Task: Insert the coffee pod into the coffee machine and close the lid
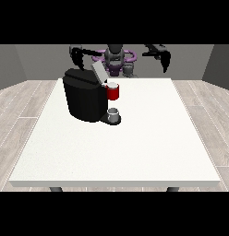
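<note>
Large white table (pixel 135 147) on a pale plank floor, grey walls behind. On the far left part, a black coffee machine (pixel 84 101), lid (pixel 99 71) tilted up and open, red pod holder (pixel 113 92) at front, small grey cup (pixel 113 114) on the base below. Coffee pod itself not distinguishable. No readable writing. Hand at view's left (pixel 78 57) and hand at view's right (pixel 165 60) both raised, fingers hanging down, holding nothing; spread impossible to tell.

black coffee machine (pixel 84 99) with red pod holder (pixel 113 93), grey cup (pixel 113 113), white table (pixel 121 152).
</note>
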### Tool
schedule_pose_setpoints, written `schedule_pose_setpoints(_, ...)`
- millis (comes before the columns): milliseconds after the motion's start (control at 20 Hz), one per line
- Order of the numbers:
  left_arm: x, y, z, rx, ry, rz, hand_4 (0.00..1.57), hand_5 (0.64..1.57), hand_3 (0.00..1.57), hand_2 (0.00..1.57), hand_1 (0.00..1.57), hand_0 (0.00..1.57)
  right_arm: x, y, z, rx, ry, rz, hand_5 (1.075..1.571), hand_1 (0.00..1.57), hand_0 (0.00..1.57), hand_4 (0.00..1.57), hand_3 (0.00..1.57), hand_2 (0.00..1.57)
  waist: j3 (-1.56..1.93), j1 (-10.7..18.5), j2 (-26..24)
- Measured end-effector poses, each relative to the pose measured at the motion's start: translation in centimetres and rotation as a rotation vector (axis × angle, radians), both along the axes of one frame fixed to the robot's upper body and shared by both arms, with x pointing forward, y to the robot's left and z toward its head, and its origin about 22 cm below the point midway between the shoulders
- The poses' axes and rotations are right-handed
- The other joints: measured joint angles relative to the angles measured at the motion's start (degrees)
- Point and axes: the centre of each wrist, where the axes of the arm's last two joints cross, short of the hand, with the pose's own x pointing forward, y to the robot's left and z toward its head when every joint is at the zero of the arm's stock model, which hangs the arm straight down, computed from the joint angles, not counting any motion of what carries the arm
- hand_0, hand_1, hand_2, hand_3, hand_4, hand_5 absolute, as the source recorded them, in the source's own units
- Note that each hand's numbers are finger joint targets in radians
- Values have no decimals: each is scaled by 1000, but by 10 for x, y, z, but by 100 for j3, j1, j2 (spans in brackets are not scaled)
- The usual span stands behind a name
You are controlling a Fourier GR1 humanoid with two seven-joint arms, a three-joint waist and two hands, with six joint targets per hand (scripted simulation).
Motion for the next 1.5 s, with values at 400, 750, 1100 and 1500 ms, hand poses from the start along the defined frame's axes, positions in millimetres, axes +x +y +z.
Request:
schedule_pose_setpoints(400, -7, 6, 12, 1, -38, 35, 0, 1571, 0, 0, 0, 0, 18, 11, 2, -36, -18, 25, 1571, 0, 0, 0, 0, 0, -8, -75, 246)
schedule_pose_setpoints(750, -10, 13, 14, 12, -53, 53, 0, 1571, 0, 0, 0, 0, 31, 22, 11, -58, -38, 58, 1571, 0, 0, 40, 0, 0, -14, -125, 369)
schedule_pose_setpoints(1100, -10, 17, 17, 16, -55, 58, 0, 1571, 0, 0, 0, 0, 38, 30, 17, -72, -57, 76, 1571, 0, 0, 0, 0, 0, -30, -105, 458)
schedule_pose_setpoints(1500, -6, 18, 20, 16, -81, 66, 158, 1571, 0, 0, 0, 0, 50, 38, 31, -82, -109, 93, 1571, 0, 0, 182, 0, 0, -15, -56, 595)
